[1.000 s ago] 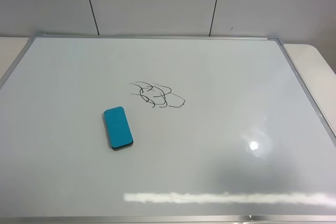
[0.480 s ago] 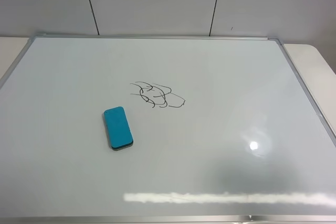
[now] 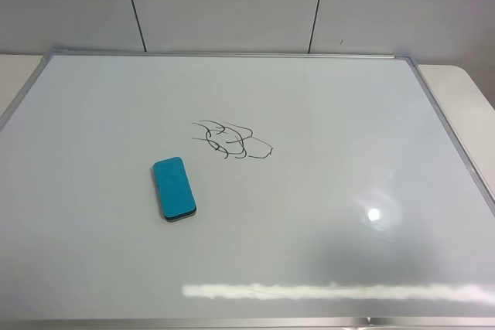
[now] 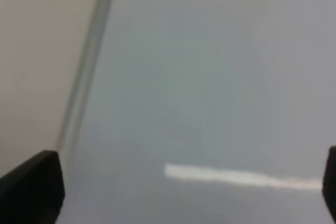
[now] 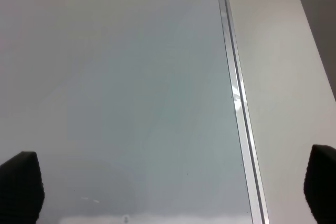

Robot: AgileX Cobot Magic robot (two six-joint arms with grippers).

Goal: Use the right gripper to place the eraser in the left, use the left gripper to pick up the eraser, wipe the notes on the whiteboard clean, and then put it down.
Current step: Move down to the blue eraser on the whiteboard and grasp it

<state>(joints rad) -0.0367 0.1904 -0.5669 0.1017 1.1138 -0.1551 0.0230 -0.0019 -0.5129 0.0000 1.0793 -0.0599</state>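
1. The turquoise, round-cornered block eraser lies flat on the big white glossy whiteboard, lower left of centre in the overhead frame. It sits just below and left of the black scribbled notes, near them but not touching.

2. What I'd worry about: the eraser is low and the board is slick, so fingers coming down a little off-centre could push it away instead of catching it. It could then slide into the scribble and smear it.

3. Fingertips driven too low would scrape the board surface. A grip across the eraser's narrow sides looks the safer bet to me.

4. An arm coming from the right of the frame has to cross the middle, passing over or close by the ink. A sagging wrist could smudge it.

5. The left gripper is spread wide, with only the dark tips showing at the lower corners of its view. Nothing is between them, just bare board and the aluminium edge rail.

6. The right gripper is likewise spread wide and holds nothing. It hangs over bare board beside the rail, well away from the eraser.
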